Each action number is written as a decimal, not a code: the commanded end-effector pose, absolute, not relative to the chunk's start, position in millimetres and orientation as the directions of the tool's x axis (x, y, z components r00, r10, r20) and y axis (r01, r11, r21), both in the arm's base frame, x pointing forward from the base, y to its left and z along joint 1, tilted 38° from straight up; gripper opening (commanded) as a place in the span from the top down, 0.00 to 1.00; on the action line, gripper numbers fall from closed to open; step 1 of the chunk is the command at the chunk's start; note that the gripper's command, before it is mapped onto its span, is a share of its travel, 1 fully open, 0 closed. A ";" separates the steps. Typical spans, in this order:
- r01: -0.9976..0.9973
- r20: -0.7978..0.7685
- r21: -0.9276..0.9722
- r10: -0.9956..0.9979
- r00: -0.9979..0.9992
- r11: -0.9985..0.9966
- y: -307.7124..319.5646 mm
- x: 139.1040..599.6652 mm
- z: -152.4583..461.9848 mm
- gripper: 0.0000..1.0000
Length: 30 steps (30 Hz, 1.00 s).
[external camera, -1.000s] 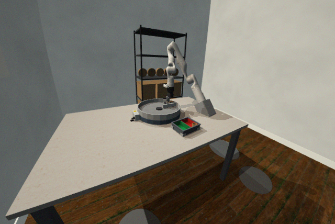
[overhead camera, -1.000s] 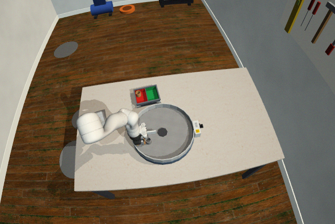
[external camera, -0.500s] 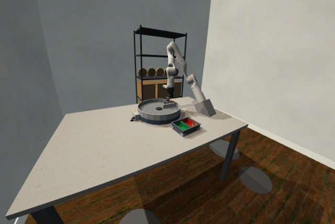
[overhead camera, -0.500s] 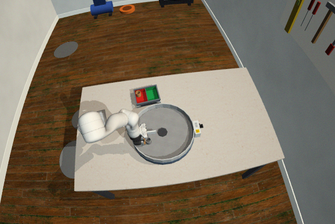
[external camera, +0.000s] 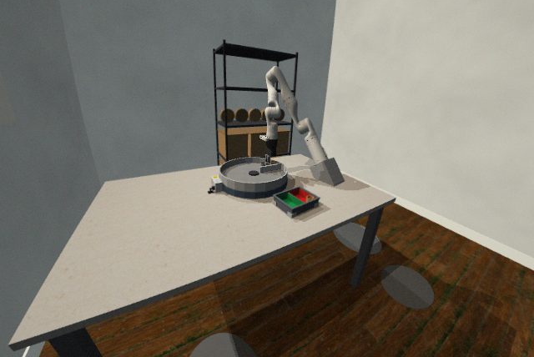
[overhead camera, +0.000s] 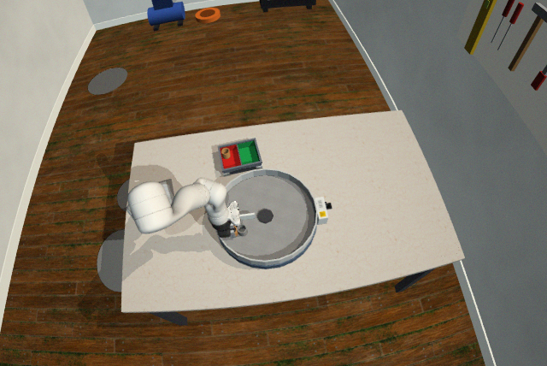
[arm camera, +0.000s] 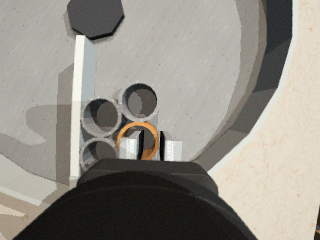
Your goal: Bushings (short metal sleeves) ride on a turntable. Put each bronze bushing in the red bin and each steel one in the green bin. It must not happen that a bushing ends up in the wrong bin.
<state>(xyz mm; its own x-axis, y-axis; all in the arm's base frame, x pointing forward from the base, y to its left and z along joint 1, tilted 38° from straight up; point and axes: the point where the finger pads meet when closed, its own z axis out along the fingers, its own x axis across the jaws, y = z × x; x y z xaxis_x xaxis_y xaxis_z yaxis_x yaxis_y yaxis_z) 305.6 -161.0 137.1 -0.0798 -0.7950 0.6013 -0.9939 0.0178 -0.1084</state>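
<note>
The bronze bushing (arm camera: 139, 123) stands on the grey turntable (overhead camera: 278, 198) (external camera: 241, 168) (arm camera: 200, 65), with three steel bushings (arm camera: 150, 94) (arm camera: 111, 111) (arm camera: 108, 147) close around its left and far sides. My gripper (arm camera: 151, 141) (overhead camera: 233, 233) is partly open and low over the bronze bushing. In the wrist view one finger appears over its opening and the other just outside its right wall; finger depth is hard to tell. Another bronze bushing (overhead camera: 226, 152) (external camera: 309, 198) is in the red bin (overhead camera: 231, 162) (external camera: 300, 193). The green bin (overhead camera: 248, 152) (external camera: 289, 200) is empty.
A pale straight barrier (arm camera: 77, 100) (overhead camera: 248, 215) (external camera: 270, 168) stands left of the bushings in the wrist view. The turntable's raised wall (overhead camera: 311, 229) (external camera: 252, 187) surrounds them. A dark hub (overhead camera: 265, 215) (arm camera: 96, 17) sits at the centre. A white sensor box (overhead camera: 321, 210) is at the outer wall.
</note>
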 end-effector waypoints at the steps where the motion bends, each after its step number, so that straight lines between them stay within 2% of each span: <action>1: -0.993 0.599 -0.114 -0.796 -0.084 0.019 -161.6 306.8 136.3 0.55; 2: -0.993 0.599 -0.114 -0.796 -0.084 0.019 -161.6 306.8 136.3 0.55; 3: -0.994 0.601 -0.109 -0.795 -0.080 0.017 -160.7 305.9 137.2 1.00; 30: -0.994 0.601 -0.112 -0.795 -0.081 0.016 -160.5 307.7 137.8 1.00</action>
